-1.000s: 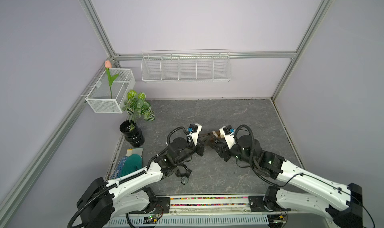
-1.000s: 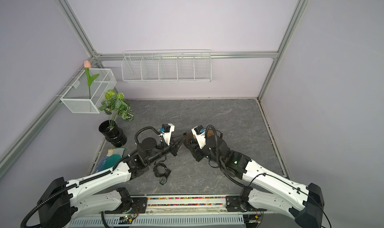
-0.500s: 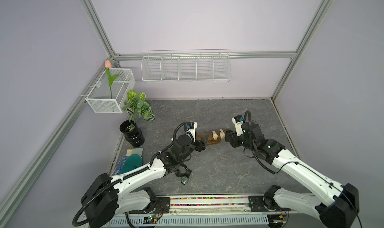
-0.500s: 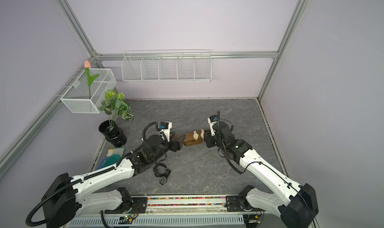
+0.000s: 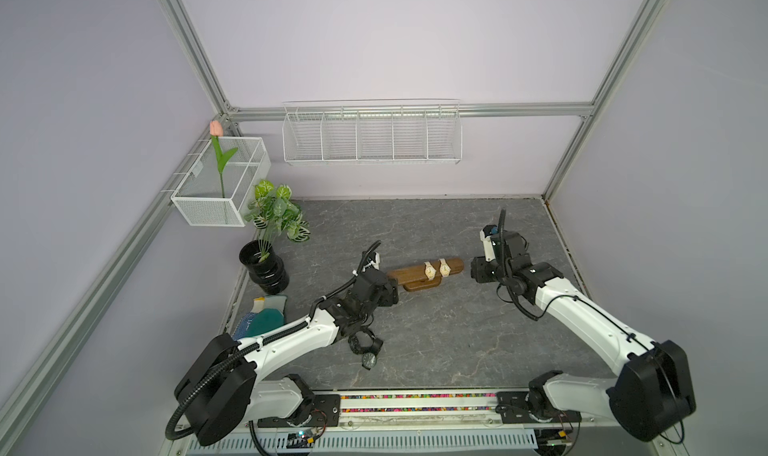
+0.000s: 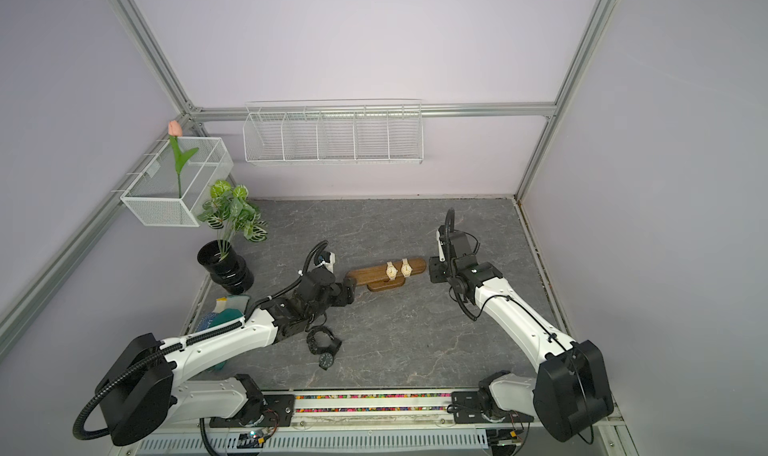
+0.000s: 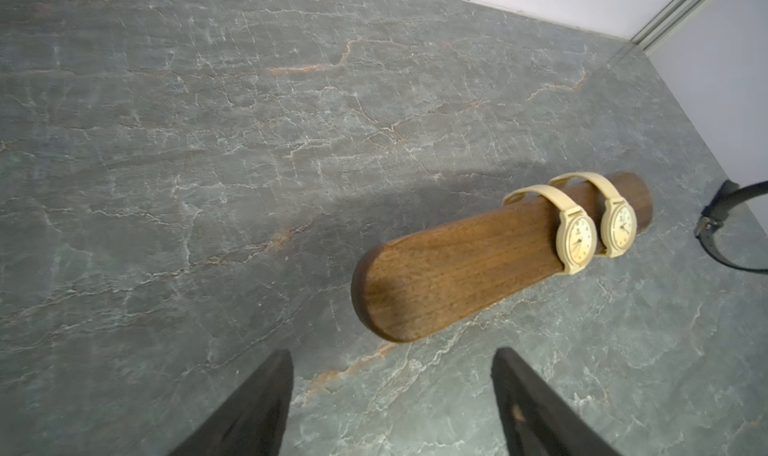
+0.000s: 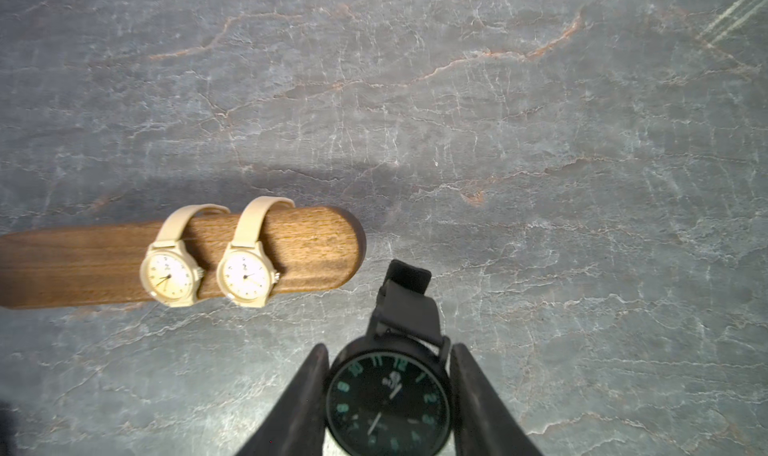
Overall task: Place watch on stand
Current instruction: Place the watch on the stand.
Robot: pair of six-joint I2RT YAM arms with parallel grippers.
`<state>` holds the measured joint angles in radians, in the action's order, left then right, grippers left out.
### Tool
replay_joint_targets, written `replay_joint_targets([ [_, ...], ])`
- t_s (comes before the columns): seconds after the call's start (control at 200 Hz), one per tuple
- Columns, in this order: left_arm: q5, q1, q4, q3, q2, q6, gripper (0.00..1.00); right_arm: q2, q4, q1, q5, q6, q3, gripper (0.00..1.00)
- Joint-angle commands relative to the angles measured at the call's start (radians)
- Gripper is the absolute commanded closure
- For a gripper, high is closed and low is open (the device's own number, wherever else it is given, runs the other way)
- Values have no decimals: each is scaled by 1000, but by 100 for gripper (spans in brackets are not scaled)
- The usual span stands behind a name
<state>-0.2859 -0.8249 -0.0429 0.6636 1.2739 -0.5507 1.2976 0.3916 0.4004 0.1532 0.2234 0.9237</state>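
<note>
Approach step, apparently: black watch [image 8: 388,400] is pinched in right jaws near stand's [image 8: 307,246] right-edge end; left jaws spread, empty; strap must be slid over that end.

A long white wire rack [image 5: 372,142] with five compartments hangs on the back wall. On the side wall a white mesh box [image 5: 208,212] holds one upright pink tulip [image 5: 215,128]. Below it, a green leafy plant [image 5: 276,212] stands in a ribbed black pot [image 5: 266,271] on the grey veined stone tabletop [image 5: 415,225], with teal and blue bunched fabric pieces [image 5: 266,318] near the pot, toward the front edge.
</note>
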Motion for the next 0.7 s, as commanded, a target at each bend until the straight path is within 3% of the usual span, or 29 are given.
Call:
replay_joint_targets([
  [0.0, 50, 1, -24, -15, -7, 8, 22, 33, -57, -16, -18, -22, 22, 64],
  [0.18, 131, 1, -11, 14, 83, 63, 29, 95, -77, -25, -64, -9, 63, 64],
  [0.365, 110, 2, -34, 72, 187, 64, 32, 134, -68, -25, -88, -15, 85, 64],
  [0.695, 103, 40, -21, 117, 231, 79, 36, 176, 23, -9, -83, -56, 127, 65],
])
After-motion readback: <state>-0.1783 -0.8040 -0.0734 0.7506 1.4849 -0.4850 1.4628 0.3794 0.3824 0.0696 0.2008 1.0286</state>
